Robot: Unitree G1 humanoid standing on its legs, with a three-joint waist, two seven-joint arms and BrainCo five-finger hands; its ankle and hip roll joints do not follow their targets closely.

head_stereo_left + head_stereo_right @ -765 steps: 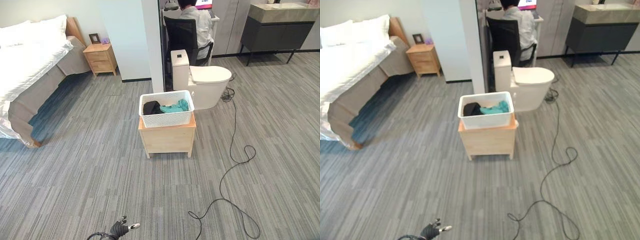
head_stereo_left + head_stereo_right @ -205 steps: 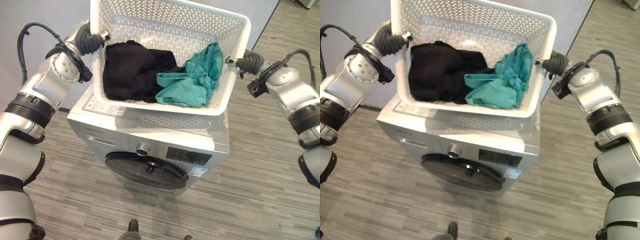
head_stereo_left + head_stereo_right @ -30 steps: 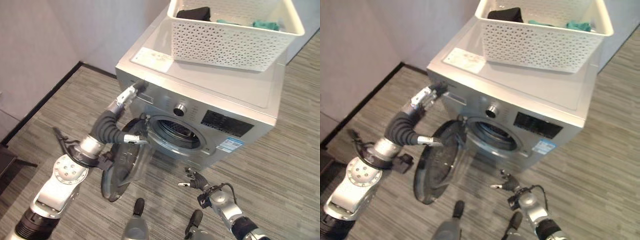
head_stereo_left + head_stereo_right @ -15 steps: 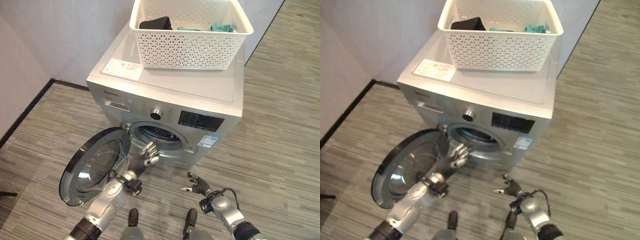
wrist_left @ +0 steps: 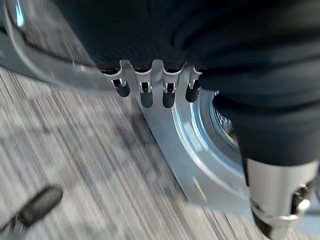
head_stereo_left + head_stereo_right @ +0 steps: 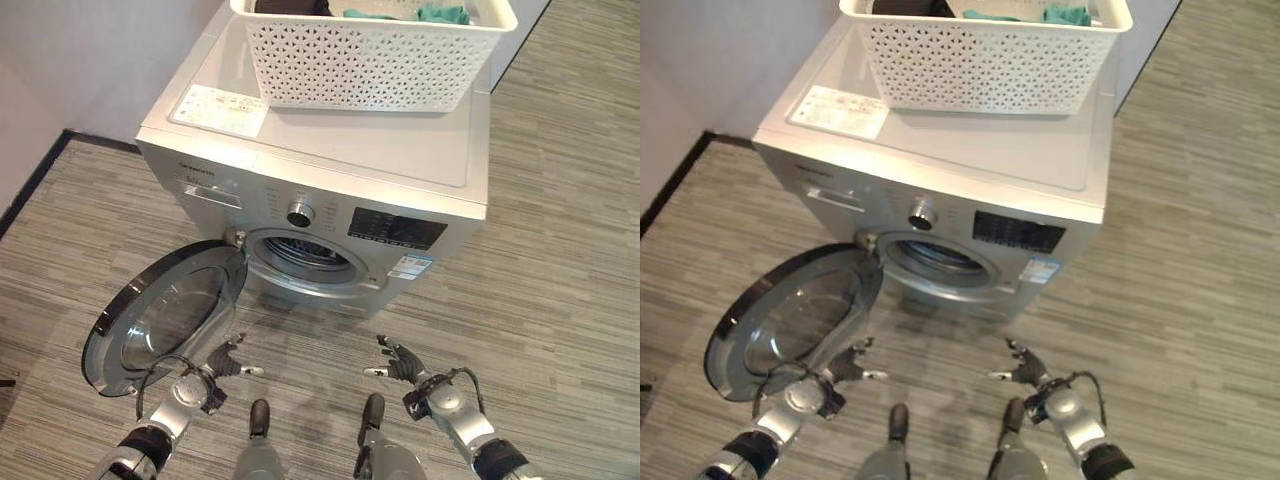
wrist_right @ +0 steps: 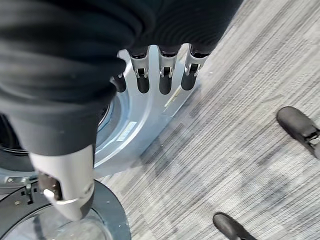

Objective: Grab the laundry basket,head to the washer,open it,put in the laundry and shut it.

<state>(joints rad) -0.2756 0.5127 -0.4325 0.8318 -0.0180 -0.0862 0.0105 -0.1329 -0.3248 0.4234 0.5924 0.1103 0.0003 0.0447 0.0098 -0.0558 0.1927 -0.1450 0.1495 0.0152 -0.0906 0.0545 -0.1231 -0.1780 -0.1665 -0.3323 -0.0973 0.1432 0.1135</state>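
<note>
The washer (image 6: 330, 190) door (image 6: 165, 315) stood open at 8 o'clock. Both hands, left (image 6: 222, 362) and right (image 6: 400, 364), hung low, fingers apart, empty. The basket (image 6: 370, 55) sat on top at 12; loading likely came next.

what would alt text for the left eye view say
A silver washer stands with its round door swung open, a white laundry basket of clothes on top. Below, the left robot hand and right robot hand hang open and empty.
</note>
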